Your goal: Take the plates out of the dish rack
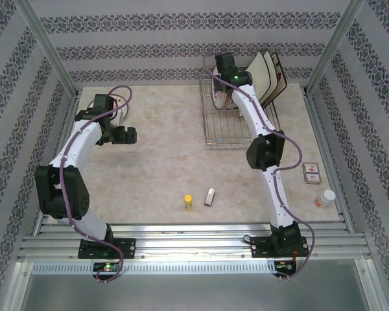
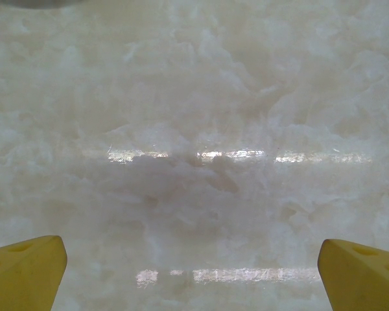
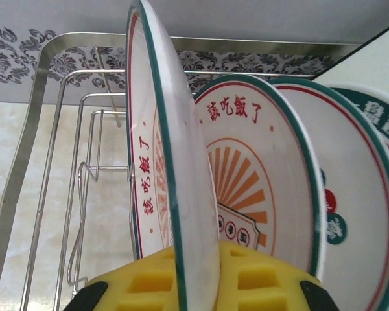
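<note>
The dish rack stands at the back right of the table, its wire frame also seen from the right wrist. Round white plates with teal and red rims stand upright in it. My right gripper is shut on the rim of the nearest round plate, with yellow pads on both sides. A second plate and a third stand behind it. Square cream plates lean at the rack's far end. My left gripper hangs open over bare table at the left.
A round plate seems to lie on the table, partly hidden under the left arm. Near the front sit a small yellow bottle and a pale stick-like object. A card box and a white bottle lie at the right.
</note>
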Controlling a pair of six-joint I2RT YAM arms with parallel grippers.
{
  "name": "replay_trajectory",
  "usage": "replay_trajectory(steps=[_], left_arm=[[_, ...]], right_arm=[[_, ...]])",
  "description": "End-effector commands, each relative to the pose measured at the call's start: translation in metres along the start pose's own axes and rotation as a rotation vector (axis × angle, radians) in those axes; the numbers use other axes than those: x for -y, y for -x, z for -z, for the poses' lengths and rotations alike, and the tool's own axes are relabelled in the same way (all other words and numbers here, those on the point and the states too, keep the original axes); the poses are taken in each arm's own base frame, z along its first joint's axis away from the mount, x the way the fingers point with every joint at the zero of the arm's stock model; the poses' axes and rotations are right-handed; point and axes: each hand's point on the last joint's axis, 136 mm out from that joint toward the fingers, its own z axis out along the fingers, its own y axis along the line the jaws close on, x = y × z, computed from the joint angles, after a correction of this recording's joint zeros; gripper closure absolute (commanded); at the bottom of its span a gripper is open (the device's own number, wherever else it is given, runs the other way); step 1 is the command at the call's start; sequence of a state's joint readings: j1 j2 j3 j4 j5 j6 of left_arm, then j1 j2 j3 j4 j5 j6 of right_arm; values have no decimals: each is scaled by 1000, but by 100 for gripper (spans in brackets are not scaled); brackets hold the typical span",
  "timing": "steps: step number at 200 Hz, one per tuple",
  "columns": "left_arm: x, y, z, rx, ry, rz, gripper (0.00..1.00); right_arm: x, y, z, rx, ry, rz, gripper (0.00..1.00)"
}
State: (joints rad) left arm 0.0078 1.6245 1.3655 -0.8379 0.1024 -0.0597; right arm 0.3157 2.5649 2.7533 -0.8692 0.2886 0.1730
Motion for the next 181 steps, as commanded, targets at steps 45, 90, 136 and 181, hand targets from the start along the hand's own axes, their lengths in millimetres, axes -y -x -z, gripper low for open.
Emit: replay_trajectory(steps=[45, 90, 136, 181], left_arm=[[-2, 10, 0, 15, 21, 2, 0], [-1, 13, 2, 29, 21, 2, 0], [4, 22, 7, 46, 13, -13, 0], [10, 26, 12, 66, -9, -20, 0]], right_arm=[[-1, 71, 158, 186, 89, 51, 100], [-1, 73, 204, 212, 115, 77, 100], [-19, 53, 223, 171, 327, 11, 100], [-47, 22, 231, 71, 887, -267, 100]])
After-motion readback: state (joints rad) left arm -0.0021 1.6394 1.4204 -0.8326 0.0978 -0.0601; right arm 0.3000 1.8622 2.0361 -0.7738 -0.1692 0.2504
